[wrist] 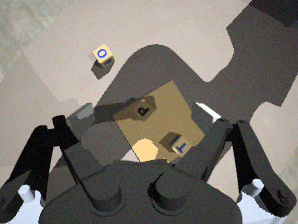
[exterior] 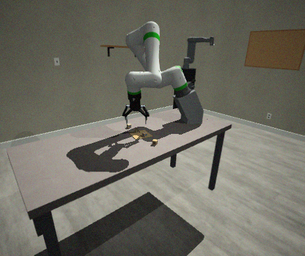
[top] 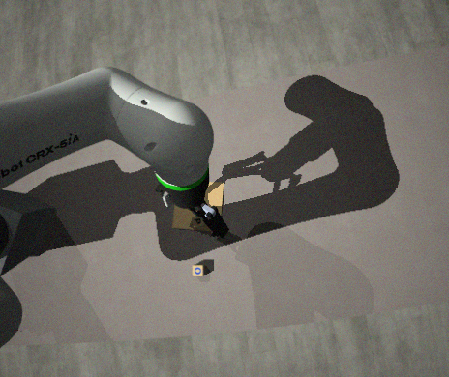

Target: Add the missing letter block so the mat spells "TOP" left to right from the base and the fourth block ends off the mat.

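1. The arm [top: 162,121] [exterior: 152,56] reaches in from 9 o'clock in the top view, then bends toward 5 o'clock.
2. In the exterior view its highest bend is at 12 o'clock, and the wrist [top: 181,164] [exterior: 133,83] turns down toward 6 o'clock.
3. The gripper [top: 193,212] [exterior: 136,122] [wrist: 142,110] hangs open, fingertips pointing to 6 o'clock in the exterior view.
4. Its 2 pads [wrist: 82,119] stand well apart, at about 9 and 3 o'clock in the wrist view.

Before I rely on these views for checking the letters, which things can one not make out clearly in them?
- Fourth block: letter too small in exterior; arm covers it in top.
- T block: hidden under the gripper in top.
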`<state>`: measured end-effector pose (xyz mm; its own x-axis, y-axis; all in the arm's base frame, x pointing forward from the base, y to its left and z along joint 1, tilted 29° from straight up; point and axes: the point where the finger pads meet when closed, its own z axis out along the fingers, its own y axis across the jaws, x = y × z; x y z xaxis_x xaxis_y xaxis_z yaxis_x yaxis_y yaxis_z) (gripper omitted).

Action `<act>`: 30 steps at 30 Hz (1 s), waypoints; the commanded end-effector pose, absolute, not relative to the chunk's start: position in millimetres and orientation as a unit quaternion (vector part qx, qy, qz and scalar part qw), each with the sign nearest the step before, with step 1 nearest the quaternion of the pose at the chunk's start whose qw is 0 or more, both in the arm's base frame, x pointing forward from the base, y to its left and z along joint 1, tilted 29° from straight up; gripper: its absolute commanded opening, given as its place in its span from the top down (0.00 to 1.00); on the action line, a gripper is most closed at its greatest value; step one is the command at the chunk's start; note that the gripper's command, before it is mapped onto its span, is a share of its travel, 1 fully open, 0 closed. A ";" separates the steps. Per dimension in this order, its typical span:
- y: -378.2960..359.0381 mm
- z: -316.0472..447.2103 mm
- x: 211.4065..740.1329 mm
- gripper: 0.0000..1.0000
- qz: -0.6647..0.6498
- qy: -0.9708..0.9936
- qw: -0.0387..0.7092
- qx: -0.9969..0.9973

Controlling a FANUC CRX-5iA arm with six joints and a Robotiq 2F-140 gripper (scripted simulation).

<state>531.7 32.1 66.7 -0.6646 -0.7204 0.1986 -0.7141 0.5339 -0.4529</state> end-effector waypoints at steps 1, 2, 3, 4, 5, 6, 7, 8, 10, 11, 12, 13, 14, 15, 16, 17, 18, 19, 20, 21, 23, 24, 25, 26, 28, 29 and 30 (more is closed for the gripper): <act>29.9 70.9 532.2 0.00 -0.252 0.868 -0.002 -0.428; 29.0 72.5 532.3 0.00 -0.251 0.865 -0.005 -0.435; 29.0 72.5 532.3 0.00 -0.251 0.865 -0.005 -0.435; 29.0 72.5 532.3 0.00 -0.251 0.865 -0.005 -0.435; 28.0 74.3 532.4 0.00 -0.249 0.861 -0.009 -0.443; 26.9 76.2 532.5 0.00 -0.248 0.857 -0.013 -0.452; 25.7 78.4 532.6 0.00 -0.245 0.852 -0.017 -0.462; 24.4 80.8 532.7 0.00 -0.243 0.847 -0.022 -0.472; 21.6 86.1 532.8 0.00 -0.237 0.835 -0.032 -0.496; 20.2 89.0 532.7 0.00 -0.233 0.828 -0.037 -0.509; 18.6 92.1 532.7 0.00 -0.229 0.820 -0.043 -0.523; 18.6 92.1 532.7 0.00 -0.229 0.820 -0.043 -0.523; 17.1 95.5 532.6 0.00 -0.225 0.811 -0.048 -0.538; 15.5 98.9 532.4 0.00 -0.220 0.801 -0.054 -0.554; 15.4 99.0 532.4 0.00 -0.220 0.801 -0.054 -0.554; 15.4 99.0 532.4 0.00 -0.220 0.801 -0.054 -0.554; 13.8 102.7 532.2 0.00 -0.214 0.791 -0.060 -0.571; 12.2 106.6 531.9 0.00 -0.208 0.779 -0.065 -0.588; 12.2 106.6 531.9 0.00 -0.208 0.779 -0.065 -0.588; 12.2 106.6 531.9 0.00 -0.208 0.779 -0.065 -0.588; 9.0 114.9 531.0 0.00 -0.194 0.753 -0.076 -0.625; 8.9 115.0 531.0 0.00 -0.194 0.752 -0.076 -0.625; 8.9 115.0 531.0 0.00 -0.194 0.752 -0.076 -0.625; 7.4 119.4 530.5 0.00 -0.186 0.737 -0.082 -0.644; 5.9 124.1 529.9 0.00 -0.177 0.721 -0.086 -0.664; 5.9 124.1 529.9 0.00 -0.177 0.721 -0.086 -0.664; 4.4 128.9 529.2 0.00 -0.168 0.703 -0.091 -0.685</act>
<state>530.2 7.3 119.5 -0.1562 -0.9187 0.3627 -0.9792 0.0960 -0.1786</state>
